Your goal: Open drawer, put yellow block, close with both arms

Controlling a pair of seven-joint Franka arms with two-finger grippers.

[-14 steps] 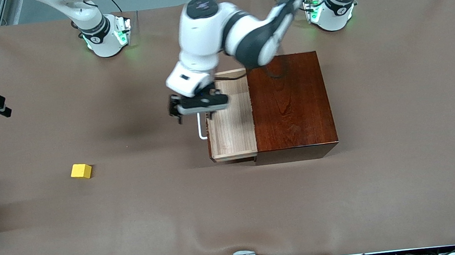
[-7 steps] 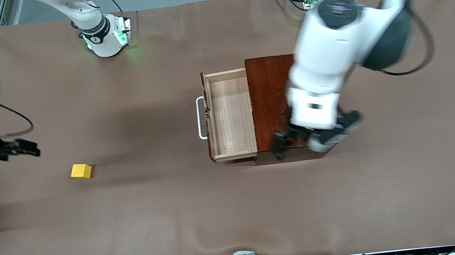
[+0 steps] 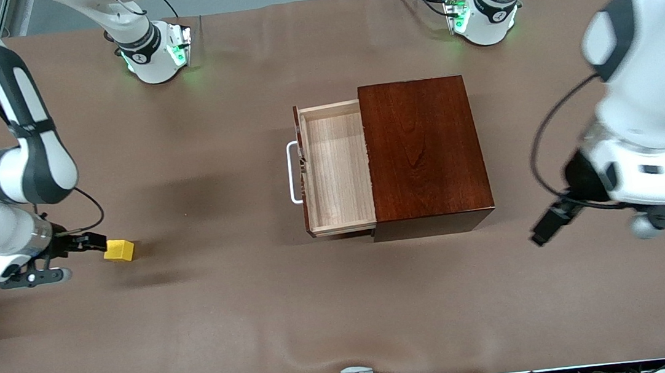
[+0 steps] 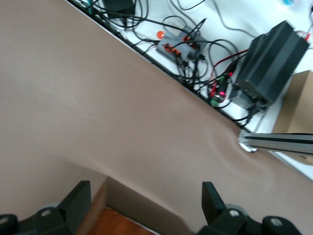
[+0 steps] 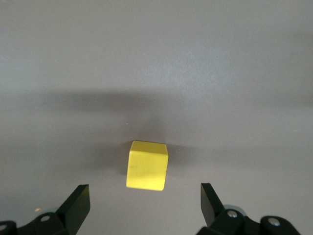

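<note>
A brown-covered bench (image 3: 345,308) fills the scene, its cloth faintly rippled along the edge nearest the front camera, with two green-lit arm bases standing along the farthest edge.

Near the middle sits a glossy dark reddish-brown wooden box (image 3: 425,155). Its sliding drawer (image 3: 336,170), pale wood inside, is pulled out toward the right arm's end of the bench, and its tray holds nothing. A white U-shaped bar handle (image 3: 292,173) stands on the drawer's front face.

The small bright yellow cube (image 3: 119,250) rests on the bench well apart from the box, toward the right arm's end and a little nearer the front camera than the drawer's handle. Its faces are plain and clean, its edges sharp, and it casts a soft shadow on the cloth. In the right wrist view the yellow cube (image 5: 146,165) lies just ahead of the claw's fingers and between their lines.

The right claw (image 3: 76,244) is still well above the bench, coming down toward the cube, its fingers (image 5: 76,203) spread wide and holding nothing.

The left claw (image 3: 550,226) hangs over the bench at the left arm's end, clear of the box. In the left wrist view its fingers (image 4: 80,198) stand wide apart and empty, with a corner of the box showing between them.
</note>
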